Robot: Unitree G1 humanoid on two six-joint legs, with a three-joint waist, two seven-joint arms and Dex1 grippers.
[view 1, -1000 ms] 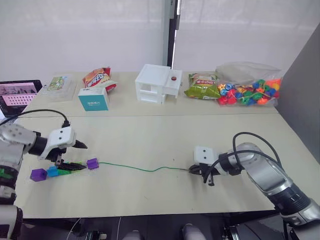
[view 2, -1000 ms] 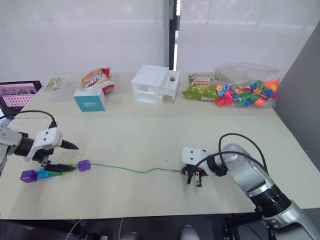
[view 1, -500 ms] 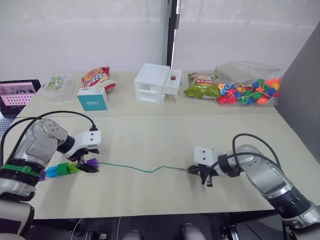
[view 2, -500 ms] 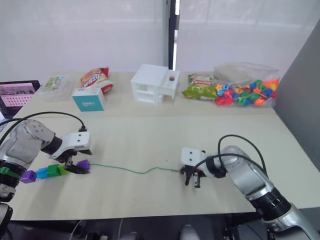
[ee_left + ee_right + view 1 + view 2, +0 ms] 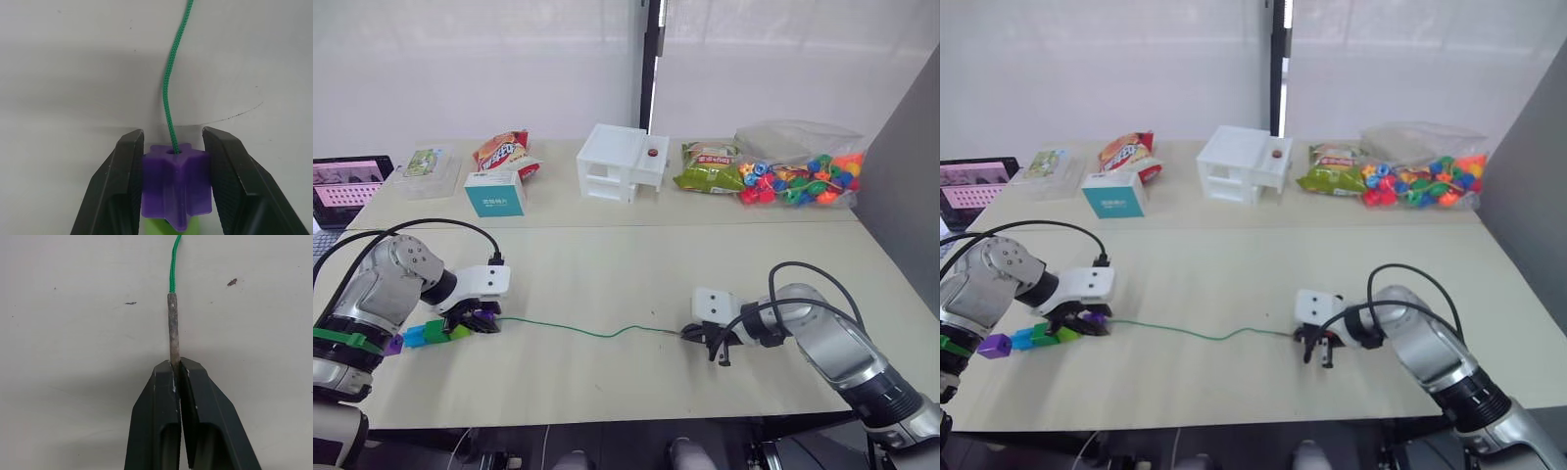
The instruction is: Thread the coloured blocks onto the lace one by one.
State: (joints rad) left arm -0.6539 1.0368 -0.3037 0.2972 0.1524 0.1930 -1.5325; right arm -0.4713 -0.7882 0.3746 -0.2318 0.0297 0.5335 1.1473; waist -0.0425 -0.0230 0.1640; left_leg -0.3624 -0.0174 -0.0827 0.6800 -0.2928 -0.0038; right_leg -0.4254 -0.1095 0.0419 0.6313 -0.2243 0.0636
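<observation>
the threading looked close to finished. the left gripper (image 5: 173, 183) had its two fingers clamped on either side of a purple block (image 5: 176, 183) with the lace (image 5: 171, 98) coming out of the hole in its face, and a light green block (image 5: 171, 226) sat right behind it. from where the head cameras looked, a short row of blocks (image 5: 435, 332) lay near the left edge of the table (image 5: 636, 284): purple at the far end, then blue, then greens, with the gripped purple one at the lace side.

the right gripper (image 5: 174, 369) was pinched shut on the grey tip (image 5: 172, 328) of the lace, low on the table and well apart from the blocks.

the lace ran across the table from the blocks on the left to the tip on the right, with a gentle wave in the middle. its long axis lay side to side, and the tip pointed towards the robot's right.

my guess was that the step in hand was sliding this last purple block back against the others. the next move would call for holding the tip firm while the left gripper pushed the block along the cord.
</observation>
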